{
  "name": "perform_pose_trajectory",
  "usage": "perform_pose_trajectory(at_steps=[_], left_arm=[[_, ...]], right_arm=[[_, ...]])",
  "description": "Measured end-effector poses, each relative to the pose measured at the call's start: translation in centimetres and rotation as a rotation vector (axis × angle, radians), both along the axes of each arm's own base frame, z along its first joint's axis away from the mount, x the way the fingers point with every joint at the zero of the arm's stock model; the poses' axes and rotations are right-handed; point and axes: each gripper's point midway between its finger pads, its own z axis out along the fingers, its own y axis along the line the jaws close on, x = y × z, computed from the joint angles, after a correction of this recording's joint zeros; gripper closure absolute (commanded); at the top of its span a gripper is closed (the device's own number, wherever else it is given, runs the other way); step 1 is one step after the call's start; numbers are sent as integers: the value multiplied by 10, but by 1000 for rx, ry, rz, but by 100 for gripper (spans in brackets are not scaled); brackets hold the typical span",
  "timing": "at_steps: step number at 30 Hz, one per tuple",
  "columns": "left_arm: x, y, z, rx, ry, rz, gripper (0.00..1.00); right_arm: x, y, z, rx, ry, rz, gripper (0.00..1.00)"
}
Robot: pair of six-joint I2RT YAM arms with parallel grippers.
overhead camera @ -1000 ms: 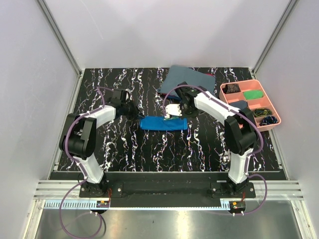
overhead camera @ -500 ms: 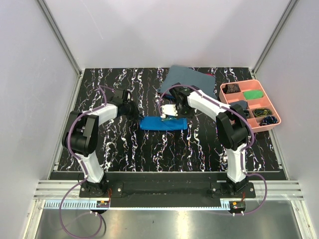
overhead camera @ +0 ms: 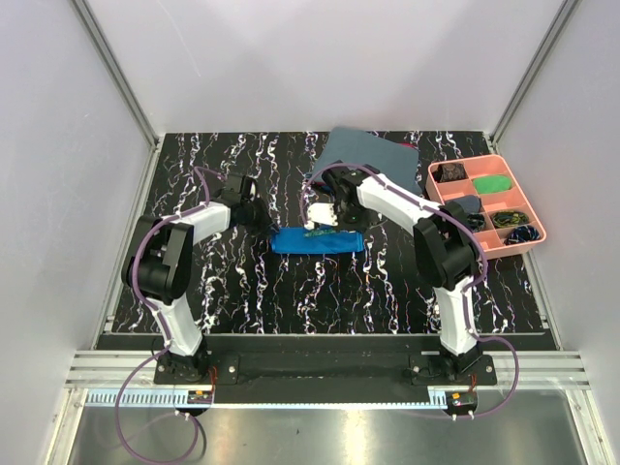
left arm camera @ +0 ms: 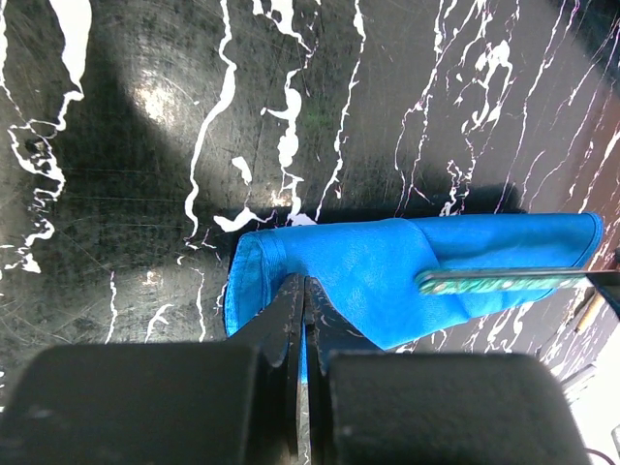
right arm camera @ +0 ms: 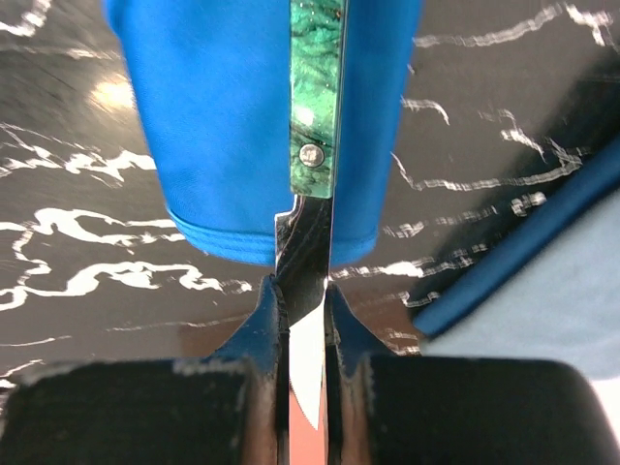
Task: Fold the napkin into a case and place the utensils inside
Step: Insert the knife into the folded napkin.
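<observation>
The bright blue napkin, folded into a narrow case (overhead camera: 320, 241), lies at the table's middle. My left gripper (overhead camera: 262, 219) is at its left end, shut on a lifted edge of the case (left arm camera: 387, 276); blue cloth shows between the left gripper's (left arm camera: 303, 283) jaws. My right gripper (overhead camera: 325, 214) is shut on the silvery blade (right arm camera: 305, 247) of a knife. The green handle (right arm camera: 315, 107) reaches out over the case (right arm camera: 223, 126). In the left wrist view the handle's (left arm camera: 504, 281) tip ends at the slanted fold. Other utensils lie on the table to the right of the case.
A larger dull grey-blue cloth (overhead camera: 368, 155) lies behind the case, its corner close to my right gripper (right arm camera: 542, 310). A pink compartment tray (overhead camera: 536, 218) with small items stands at the right edge. White walls enclose the black marbled table (overhead camera: 291, 291).
My right gripper has moved left with the knife, bringing its handle farther along the case. The left gripper has kept its hold at the left end.
</observation>
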Motion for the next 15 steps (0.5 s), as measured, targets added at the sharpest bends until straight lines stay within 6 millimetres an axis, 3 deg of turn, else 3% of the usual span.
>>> perform_pose_trajectory(at_steps=[8,15], left_arm=[[-1,-2,-1,8,-3,-9,100],[-5,-4,-1,11,4,-17,100]], right_arm=[[-3,2,-8,0,29,-4,100],[-7,-17,-11,-5,36,-36,100]])
